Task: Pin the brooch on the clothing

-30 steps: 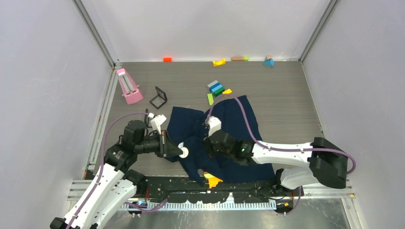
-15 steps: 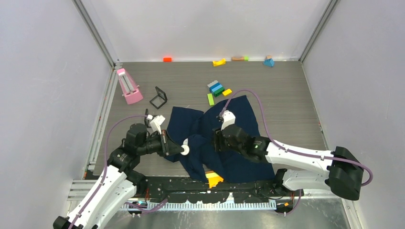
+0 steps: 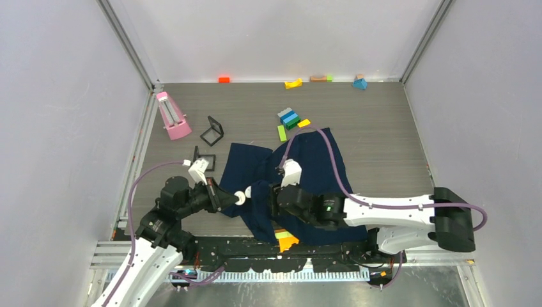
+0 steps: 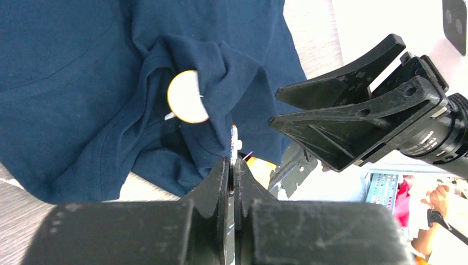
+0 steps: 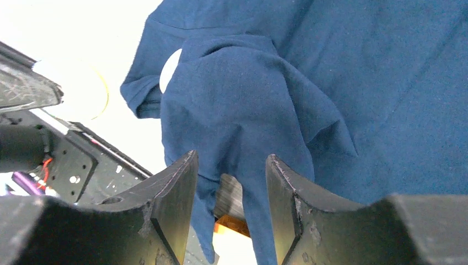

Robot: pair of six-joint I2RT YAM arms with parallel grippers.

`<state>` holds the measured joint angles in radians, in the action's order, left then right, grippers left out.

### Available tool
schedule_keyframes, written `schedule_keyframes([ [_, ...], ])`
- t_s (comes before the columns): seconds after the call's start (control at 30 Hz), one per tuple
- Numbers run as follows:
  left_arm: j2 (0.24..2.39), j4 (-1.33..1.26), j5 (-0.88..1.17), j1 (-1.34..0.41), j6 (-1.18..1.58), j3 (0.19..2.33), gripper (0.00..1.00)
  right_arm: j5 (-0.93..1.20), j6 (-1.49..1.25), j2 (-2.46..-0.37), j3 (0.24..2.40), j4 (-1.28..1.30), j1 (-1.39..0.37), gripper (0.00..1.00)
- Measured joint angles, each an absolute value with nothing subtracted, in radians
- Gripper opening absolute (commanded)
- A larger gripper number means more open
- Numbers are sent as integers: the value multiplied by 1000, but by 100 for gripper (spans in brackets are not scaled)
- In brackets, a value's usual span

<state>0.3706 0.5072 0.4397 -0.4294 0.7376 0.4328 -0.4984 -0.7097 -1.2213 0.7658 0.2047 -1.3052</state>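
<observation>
Clothing lies crumpled on the tabletop, toward its 6 o'clock edge. Brooch sits on a raised fold at the clothing's 9 o'clock side. Left claw is pressed closed near it; right claw, at 3 o'clock of the fold, stands half wide.

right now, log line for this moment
left pincer: shut on thin pale disc | right pincer: open, shirt fold ahead of jaws | brooch: against shirt fold, pinned unclear

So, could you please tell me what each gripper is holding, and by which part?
The left gripper pinches a thin brooch part, seen edge-on, by its rim. The right gripper is open, holding nothing.
</observation>
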Motion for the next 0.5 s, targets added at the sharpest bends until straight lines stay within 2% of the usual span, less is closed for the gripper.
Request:
schedule_keyframes([
  [0.5,248,549,419,-429,829,342,0,-556,-772,-1401,823,129,-1379,48],
])
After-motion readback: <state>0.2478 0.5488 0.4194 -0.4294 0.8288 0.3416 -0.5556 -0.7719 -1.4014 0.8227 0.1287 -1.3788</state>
